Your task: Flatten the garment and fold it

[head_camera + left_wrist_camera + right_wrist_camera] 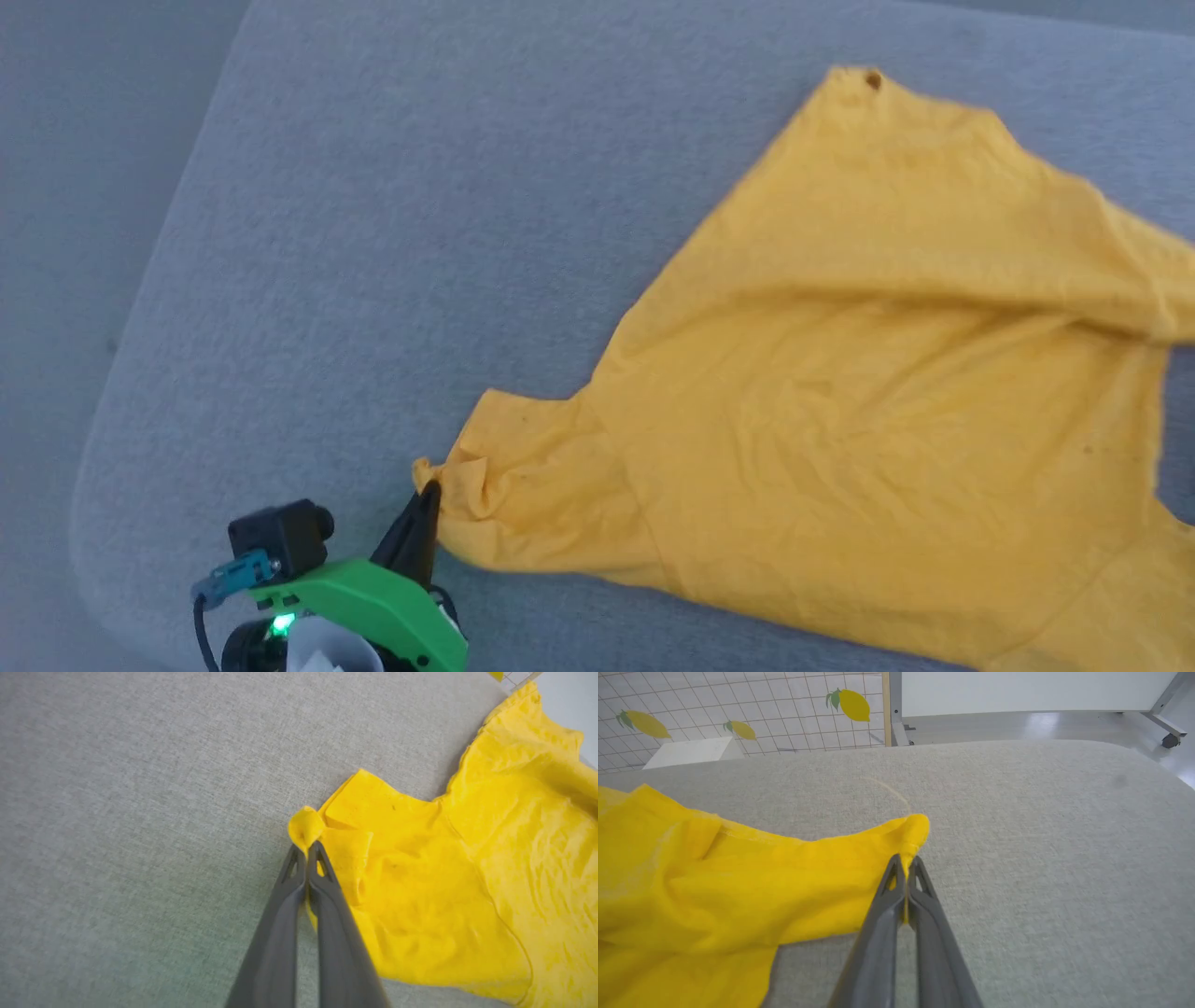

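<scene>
The yellow T-shirt point(868, 373) lies spread and creased on the grey counter point(373, 233), toward its right side, plain side up; the left gripper point(428, 495) has its jaws clamped on a bunched sleeve tip near the counter's near edge; the right gripper point(906, 861) has its jaws clamped on a stitched corner of cloth held up off the counter.
</scene>
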Controlling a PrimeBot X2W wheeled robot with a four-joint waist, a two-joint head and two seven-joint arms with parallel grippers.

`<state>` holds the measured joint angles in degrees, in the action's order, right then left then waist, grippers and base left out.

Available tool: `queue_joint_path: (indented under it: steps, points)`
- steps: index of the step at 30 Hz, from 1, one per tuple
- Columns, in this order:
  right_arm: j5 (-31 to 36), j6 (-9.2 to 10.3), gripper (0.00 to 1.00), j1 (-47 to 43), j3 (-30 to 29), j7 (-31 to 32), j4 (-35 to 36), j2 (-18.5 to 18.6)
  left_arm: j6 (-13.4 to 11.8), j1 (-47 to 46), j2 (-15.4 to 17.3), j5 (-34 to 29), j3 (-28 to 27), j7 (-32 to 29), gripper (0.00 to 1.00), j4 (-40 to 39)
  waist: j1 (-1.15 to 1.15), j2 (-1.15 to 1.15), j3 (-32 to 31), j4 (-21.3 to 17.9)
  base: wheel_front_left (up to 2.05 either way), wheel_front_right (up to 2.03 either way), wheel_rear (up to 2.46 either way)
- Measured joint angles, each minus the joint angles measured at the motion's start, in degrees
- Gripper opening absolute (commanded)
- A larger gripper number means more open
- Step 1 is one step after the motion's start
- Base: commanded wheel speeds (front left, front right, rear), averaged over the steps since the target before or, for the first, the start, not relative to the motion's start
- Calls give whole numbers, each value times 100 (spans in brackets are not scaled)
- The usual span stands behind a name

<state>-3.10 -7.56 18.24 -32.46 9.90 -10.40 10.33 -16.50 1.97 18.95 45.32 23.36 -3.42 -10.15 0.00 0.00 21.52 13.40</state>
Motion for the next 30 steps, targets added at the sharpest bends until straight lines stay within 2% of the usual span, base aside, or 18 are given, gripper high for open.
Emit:
queue_joint_path:
  steps: [4, 10, 15, 19, 20, 21, 22, 27, 30]
  points:
    - [-1, 0, 0, -731, -382, 213, 338, -316, -83, 163, 93, 16, -31, -59, 0, -49, 0, 0, -290, -287, 0, 0, 0]
    - [-207, 0, 0, -1464, -806, 1184, 517, -662, -200, 302, 181, 22, -60, -140, 0, -142, 0, 0, -665, -677, 0, 0, 0]
    - [-494, 0, 0, -1834, -870, 2299, 280, -730, -283, 378, 275, 23, -59, -241, 0, -208, 0, 0, -908, -934, 0, 0, 0]
    - [-804, 0, 0, -1848, -751, 2687, 67, -666, -325, 398, 315, 23, -44, -314, 0, -249, 0, 0, -1044, -1054, 0, 0, 0]
    - [-825, 0, 20, -1848, -737, 2689, 57, -665, -325, 399, 320, 23, -41, -328, 0, -258, 0, 0, -1066, -1069, 0, 0, 0]
    - [-840, 0, 47, -1849, -697, 2664, 62, -665, -326, 402, 325, 23, -37, -341, 0, -268, 0, 0, -1091, -1082, 0, 0, 0]
    - [-840, 1, 100, -1847, -649, 2593, 76, -676, -327, 405, 328, 23, -33, -356, 0, -276, 0, 0, -1111, -1089, 0, 0, 0]
    - [-759, 1, 100, -1728, -322, 1715, 405, -739, -337, 409, 343, 23, -21, -366, 0, -307, 0, 0, -1123, -1076, 0, 0, 0]
    - [-695, 1, 100, -1374, 276, 956, 620, -683, -348, 409, 352, 22, -15, -390, 0, -333, 0, 0, -1082, -1063, 0, 0, 0]
